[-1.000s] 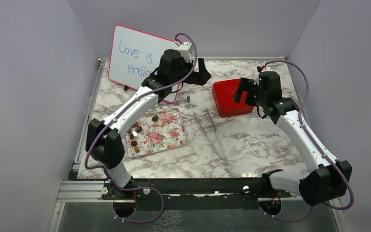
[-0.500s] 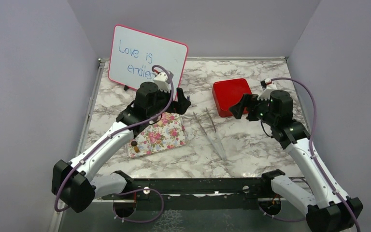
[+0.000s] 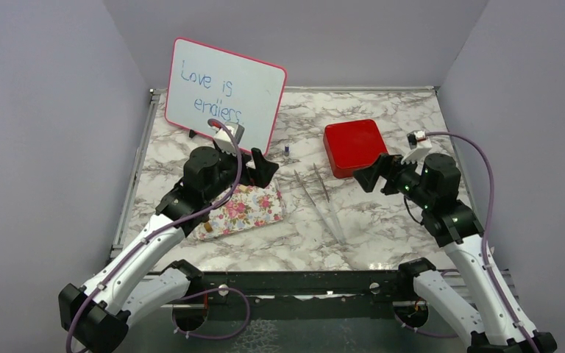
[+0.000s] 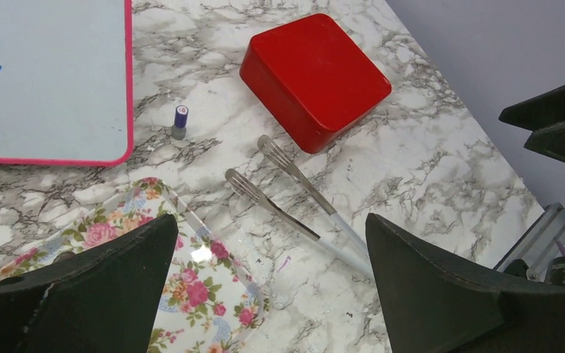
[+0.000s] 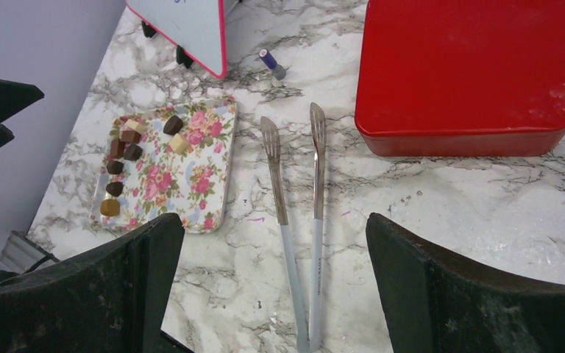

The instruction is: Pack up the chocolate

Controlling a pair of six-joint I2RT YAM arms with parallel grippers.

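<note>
Left tool [image 4: 271, 220] and right tool [image 5: 274, 220] both hung spread wide apart, holding nothing. The chocolate [image 5: 129, 158] sat bunched on the flowery tray [image 5: 191, 184], maybe nine bits, well away from the red box [image 5: 471, 66].

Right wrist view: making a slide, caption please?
Open right gripper hovers over tongs, between floral tray of chocolates and closed red box.

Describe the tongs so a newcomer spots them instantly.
On the marble table, look between the floral tray and the red box. The tongs lie flat there: two thin metal arms, slotted tips apart at the far end, white handles meeting at the near end. Nothing else nearby is long and thin.
</note>
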